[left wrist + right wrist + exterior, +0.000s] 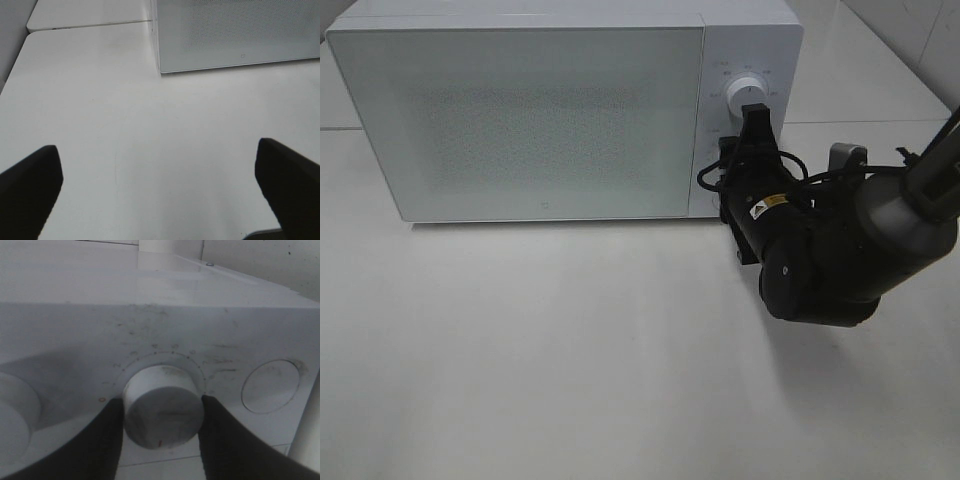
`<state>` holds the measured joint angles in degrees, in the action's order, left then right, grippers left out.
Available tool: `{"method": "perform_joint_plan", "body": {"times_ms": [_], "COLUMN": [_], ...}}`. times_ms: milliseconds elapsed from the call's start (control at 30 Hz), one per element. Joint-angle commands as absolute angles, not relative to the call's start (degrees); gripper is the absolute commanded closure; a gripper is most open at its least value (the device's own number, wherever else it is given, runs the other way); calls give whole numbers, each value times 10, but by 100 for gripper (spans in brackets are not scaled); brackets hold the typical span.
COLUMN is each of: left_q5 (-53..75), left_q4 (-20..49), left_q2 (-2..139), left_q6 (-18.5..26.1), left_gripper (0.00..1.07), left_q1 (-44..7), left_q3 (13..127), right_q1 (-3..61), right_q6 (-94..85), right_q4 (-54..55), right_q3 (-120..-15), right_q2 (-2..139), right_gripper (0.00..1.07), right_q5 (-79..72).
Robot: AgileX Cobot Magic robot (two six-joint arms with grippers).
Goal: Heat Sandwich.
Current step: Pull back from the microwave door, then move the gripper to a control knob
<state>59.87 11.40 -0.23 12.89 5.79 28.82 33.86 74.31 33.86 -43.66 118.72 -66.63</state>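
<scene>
The sandwich is out of view. The white microwave (pixel 520 110) stands at the back of the table with its frosted door closed. My right gripper (pixel 756 118) reaches onto its control panel just below the upper dial (pixel 748 90). In the right wrist view the two dark fingers (pixel 107 440) press against both sides of a white round knob (pixel 162 410), so the right gripper (pixel 162 417) is shut on it. My left gripper (pixel 160 192) hangs wide open over bare table, with nothing between its fingers, and a corner of the microwave (pixel 235 35) lies ahead of it.
A round flat button (pixel 272 386) sits on the panel beside the gripped knob, and part of another dial (pixel 10 420) shows on the knob's other side. The white table (pixel 570 360) spreads out in front of the microwave. The right arm's dark body (pixel 820 260) hovers over the table's right part.
</scene>
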Motion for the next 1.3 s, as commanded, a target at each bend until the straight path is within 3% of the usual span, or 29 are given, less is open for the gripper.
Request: {"method": "perform_joint_plan", "body": {"times_ms": [33, 933, 1067, 1200, 1300], "left_q5": [593, 593, 593, 593, 593], "left_q4": [113, 110, 110, 109, 109], "left_q2": [-17, -17, -17, -17, -17], "left_q6": [127, 127, 127, 127, 127], "left_gripper": [5, 5, 5, 5, 5], "left_q1": [61, 61, 61, 61, 61], "left_q3": [288, 288, 288, 288, 288], "right_q1": [333, 333, 333, 333, 333], "right_q6": [795, 780, 779, 782, 782], "right_q4": [365, 359, 359, 361, 362], "right_q3": [-453, -453, -453, -453, -453], "right_q2": [1180, 1182, 1182, 1182, 1182], "right_gripper": [93, 87, 80, 61, 55], "right_q5": [-778, -774, -772, -771, -770]}}
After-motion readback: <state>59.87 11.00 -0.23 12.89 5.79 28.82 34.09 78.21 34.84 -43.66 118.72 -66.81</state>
